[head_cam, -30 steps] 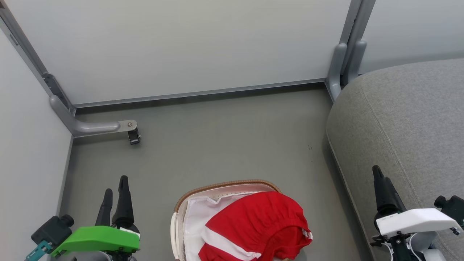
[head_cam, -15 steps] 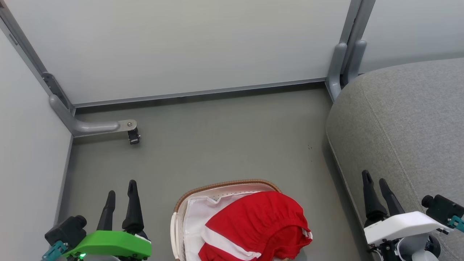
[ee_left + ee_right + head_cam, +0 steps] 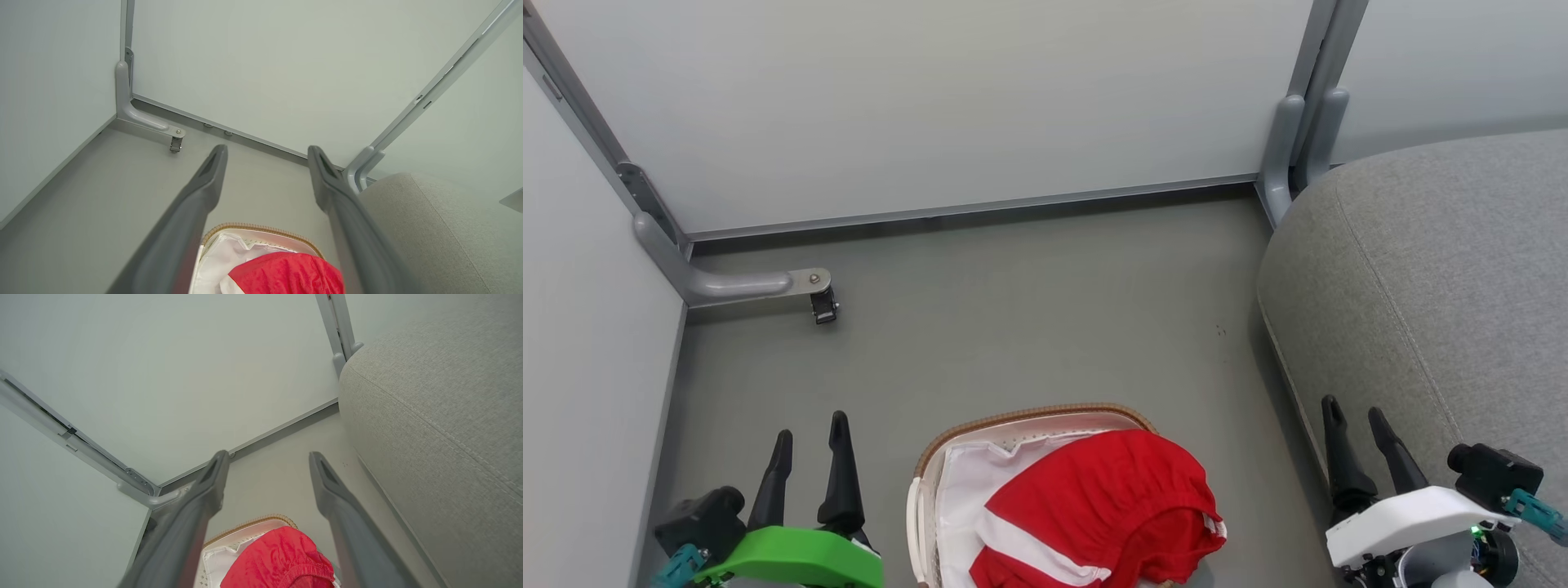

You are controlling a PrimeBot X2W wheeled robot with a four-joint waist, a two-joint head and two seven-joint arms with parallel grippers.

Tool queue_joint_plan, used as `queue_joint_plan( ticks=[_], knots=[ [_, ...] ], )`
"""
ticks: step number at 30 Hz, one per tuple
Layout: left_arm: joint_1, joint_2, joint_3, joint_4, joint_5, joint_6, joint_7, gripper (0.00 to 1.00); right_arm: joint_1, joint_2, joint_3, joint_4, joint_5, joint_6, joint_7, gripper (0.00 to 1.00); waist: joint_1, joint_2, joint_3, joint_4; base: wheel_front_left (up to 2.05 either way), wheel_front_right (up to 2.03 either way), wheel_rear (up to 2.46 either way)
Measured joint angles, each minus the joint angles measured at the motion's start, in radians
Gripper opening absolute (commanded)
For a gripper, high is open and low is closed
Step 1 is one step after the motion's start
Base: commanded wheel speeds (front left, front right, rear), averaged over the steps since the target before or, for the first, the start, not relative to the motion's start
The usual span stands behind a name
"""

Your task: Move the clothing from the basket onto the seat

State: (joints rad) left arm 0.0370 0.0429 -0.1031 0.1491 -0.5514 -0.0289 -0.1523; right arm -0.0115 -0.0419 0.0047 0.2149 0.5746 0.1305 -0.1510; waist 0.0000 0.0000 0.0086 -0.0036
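My left tool (image 3: 812, 426) sits at the lower left of the head view, its two long dark tapered fingers pointing up the frame with a clear gap between them and nothing held. My right tool (image 3: 1353, 407) sits at the lower right, fingers likewise parted and empty, their tips over the near edge of the seat (image 3: 1445, 286). In each wrist view the matte grey fingers rise well apart from the bottom edge, each with a shallow groove on its inner face.

The clothing (image 3: 1111, 490) lies in the basket (image 3: 1029, 415) at the bottom centre of the head view, between my two tools and touching neither. It is a bright red, soft mound with a gathered, puckered elastic band curving across it, and a white stripe shows at its lower left. It spills over the basket's right side. The basket is oval, with a brown woven-look rim and cream perforated plastic just inside it. A thin, creased white liner (image 3: 968, 482) fills its left part.

The seat takes the right side of the frame: a grey woven cushion with a rounded corner and a stitched seam running down it. The floor (image 3: 1029, 327) is smooth grey. Pale flat wall panels (image 3: 931, 106) in grey metal frames fill the top, and a curved metal bracket (image 3: 752, 286) with a small black caster (image 3: 824, 308) stands at the left.
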Motion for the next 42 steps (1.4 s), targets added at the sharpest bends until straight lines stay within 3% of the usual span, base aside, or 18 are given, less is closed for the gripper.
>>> queue_joint_plan(
  ticks=[42],
  knots=[
    [0.018,0.003,-0.059,0.039,0.275,0.037,-0.091,1.00,0.002,-0.004,0.035,-0.006,-0.357,0.000,-0.092,1.00,0.0000,0.0000,0.012,0.005,0.00,0.00,0.00]
  ],
)
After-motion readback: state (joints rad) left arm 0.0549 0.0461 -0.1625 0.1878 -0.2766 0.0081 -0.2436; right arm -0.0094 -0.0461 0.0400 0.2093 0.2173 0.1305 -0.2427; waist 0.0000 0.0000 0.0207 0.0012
